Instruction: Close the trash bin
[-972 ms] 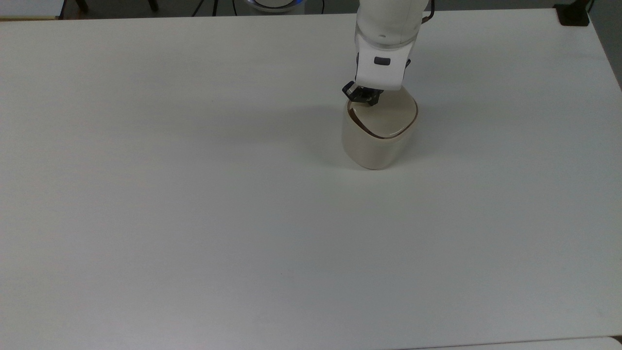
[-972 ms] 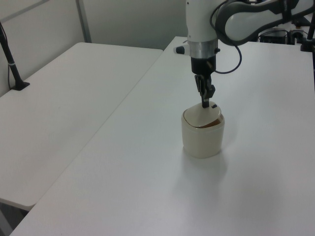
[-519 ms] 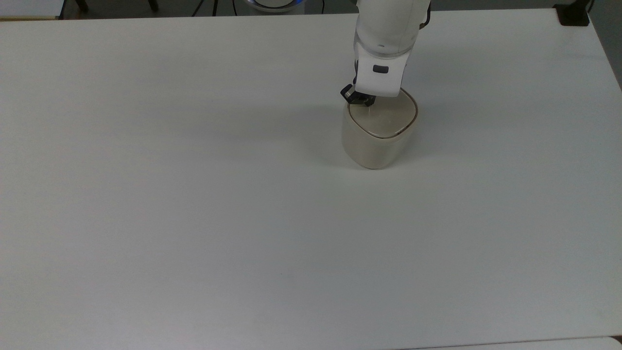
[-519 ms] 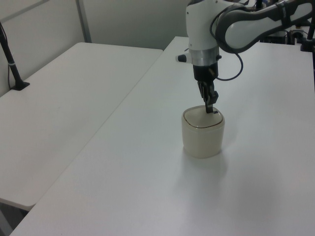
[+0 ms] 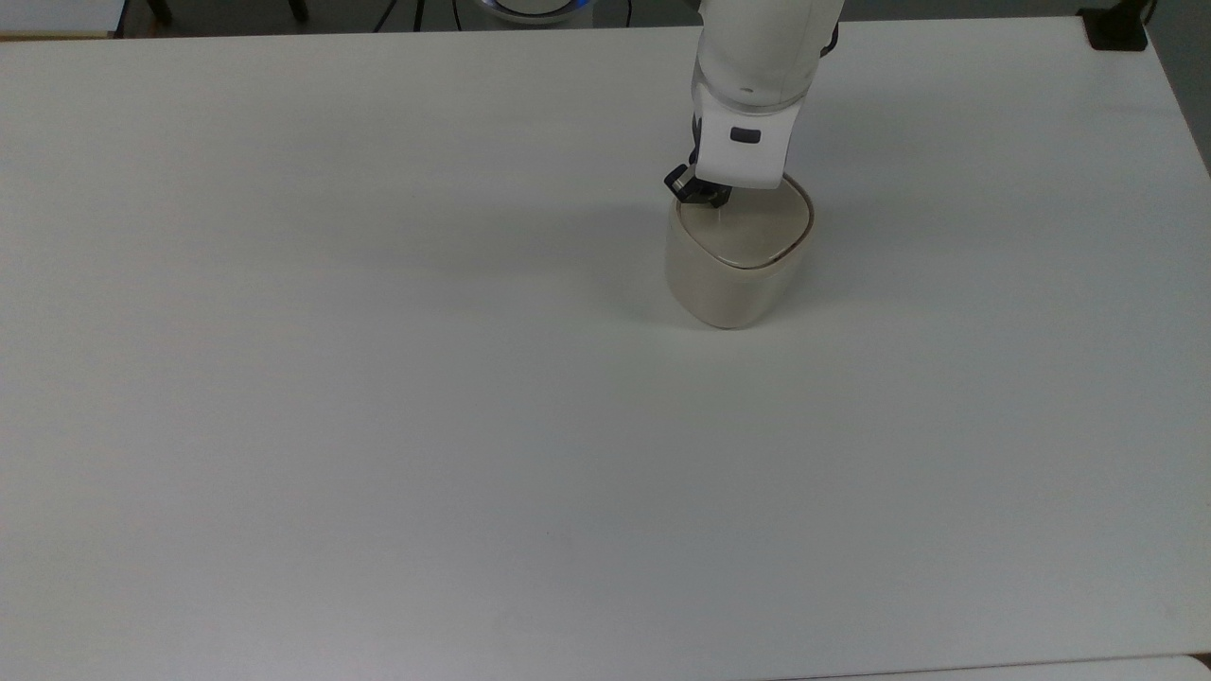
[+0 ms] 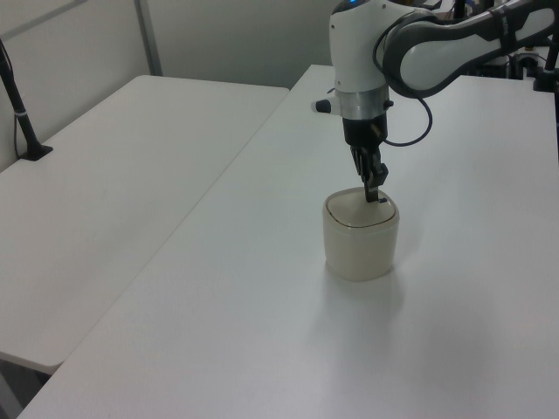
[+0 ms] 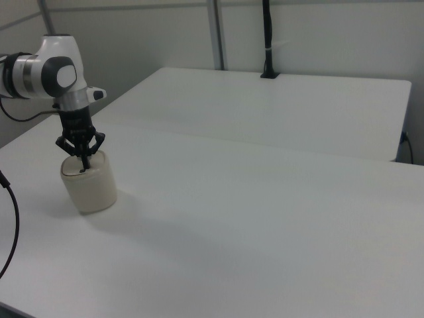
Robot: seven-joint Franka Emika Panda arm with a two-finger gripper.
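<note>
I read my gripper (image 7: 82, 167) as pinched shut on the trash bin (image 5: 733, 274) lid; extra downforce could tip it.

The trash bin (image 5: 733, 274) is done in plain cream-beige, the table (image 5: 378, 378) in flat white, and the arm (image 6: 437, 52) in white with black bits.
</note>
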